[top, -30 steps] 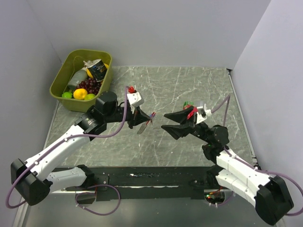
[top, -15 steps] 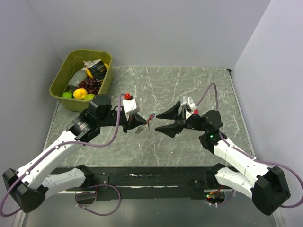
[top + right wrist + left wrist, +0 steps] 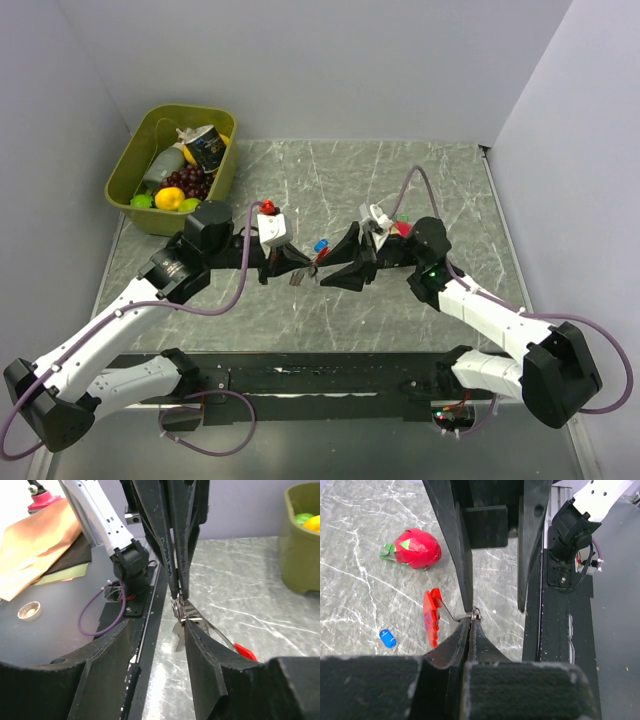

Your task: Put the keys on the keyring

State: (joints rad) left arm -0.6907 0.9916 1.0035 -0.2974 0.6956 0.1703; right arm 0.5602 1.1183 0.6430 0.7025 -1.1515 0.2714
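Note:
My left gripper [image 3: 471,620] is shut on the silvery rings [image 3: 476,614] of the keyring and holds it above the table. Its red clip [image 3: 432,616] hangs to the side. In the right wrist view the rings [image 3: 177,607] and a silvery key [image 3: 178,630] dangle under the left fingers [image 3: 175,555], with the red clip's tip [image 3: 246,651] behind. My right gripper [image 3: 157,627] is open, with one finger touching the rings. The blue-headed key [image 3: 387,638] lies on the table, also in the top view [image 3: 320,244]. From above, both grippers [image 3: 303,266] [image 3: 326,270] meet tip to tip.
A red toy fruit with a green top [image 3: 415,547] lies on the table behind the right arm. A green basket [image 3: 135,150] of toy food stands at the back left. The black base rail [image 3: 320,380] runs along the near edge.
My right gripper has swung left, still open, until its fingers reach the keyring. My left gripper has drawn slightly back and higher, still holding the keyring.

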